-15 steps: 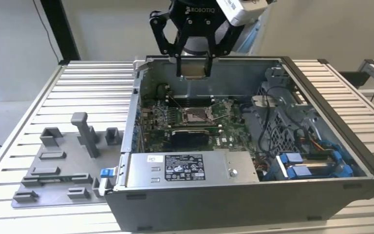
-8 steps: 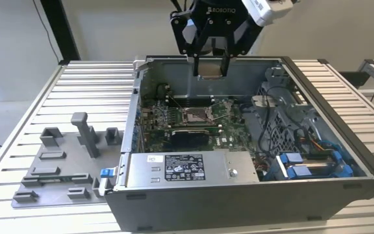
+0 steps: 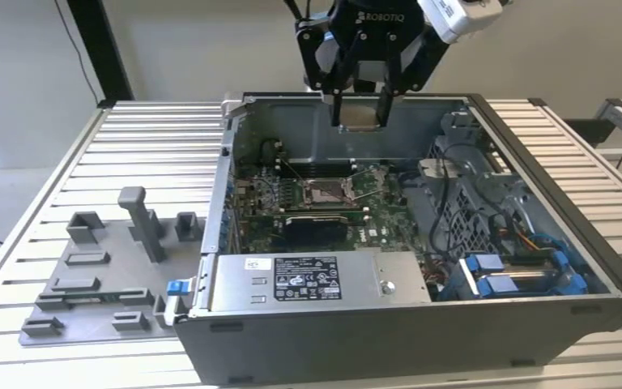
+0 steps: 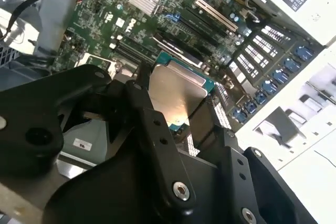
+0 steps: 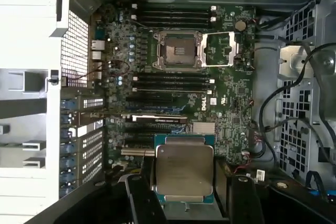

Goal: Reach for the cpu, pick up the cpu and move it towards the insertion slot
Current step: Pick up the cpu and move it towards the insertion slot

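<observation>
The black two-fingered gripper (image 3: pixel 361 109) clamps the small flat square silvery cpu (image 5: pixel 184 170) above the open grey computer case (image 3: pixel 570 267), well apart from the silver-framed square insertion slot (image 5: pixel 177 50) on the green board.

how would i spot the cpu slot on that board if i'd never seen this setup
Find the open computer case and the green circuit board on its floor. The insertion slot is the square, silver-framed socket with a brownish centre and an opened metal cover beside it, unlike the long black strips around it.
</observation>
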`<state>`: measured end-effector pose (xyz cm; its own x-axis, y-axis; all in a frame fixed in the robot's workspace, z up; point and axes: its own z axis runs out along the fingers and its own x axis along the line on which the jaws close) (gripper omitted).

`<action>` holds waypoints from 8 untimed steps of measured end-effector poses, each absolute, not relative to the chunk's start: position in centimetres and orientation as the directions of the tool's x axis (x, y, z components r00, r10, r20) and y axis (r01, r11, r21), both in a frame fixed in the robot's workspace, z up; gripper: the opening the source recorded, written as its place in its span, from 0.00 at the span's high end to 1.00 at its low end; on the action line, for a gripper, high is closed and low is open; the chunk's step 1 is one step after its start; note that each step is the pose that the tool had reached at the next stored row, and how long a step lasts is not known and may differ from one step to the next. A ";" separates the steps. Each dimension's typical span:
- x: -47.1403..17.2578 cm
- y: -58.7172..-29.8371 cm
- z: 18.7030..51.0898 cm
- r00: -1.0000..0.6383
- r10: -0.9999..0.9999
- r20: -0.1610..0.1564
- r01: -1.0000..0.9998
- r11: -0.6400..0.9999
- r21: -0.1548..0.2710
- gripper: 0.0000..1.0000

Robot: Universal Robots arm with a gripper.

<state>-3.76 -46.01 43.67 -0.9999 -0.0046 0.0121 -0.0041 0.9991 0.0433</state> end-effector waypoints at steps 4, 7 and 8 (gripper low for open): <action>-3.8 -45.3 43.6 -1.000 -0.002 0.012 -0.002 0.999 0.043 1.00; -3.9 -44.5 43.6 -1.000 -0.002 0.012 -0.001 0.999 0.043 1.00; -3.9 -44.2 43.5 -1.000 -0.002 0.012 -0.001 0.999 0.043 1.00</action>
<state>-3.90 -44.24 43.53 -0.9999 -0.0016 0.0122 -0.0011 0.9991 0.0433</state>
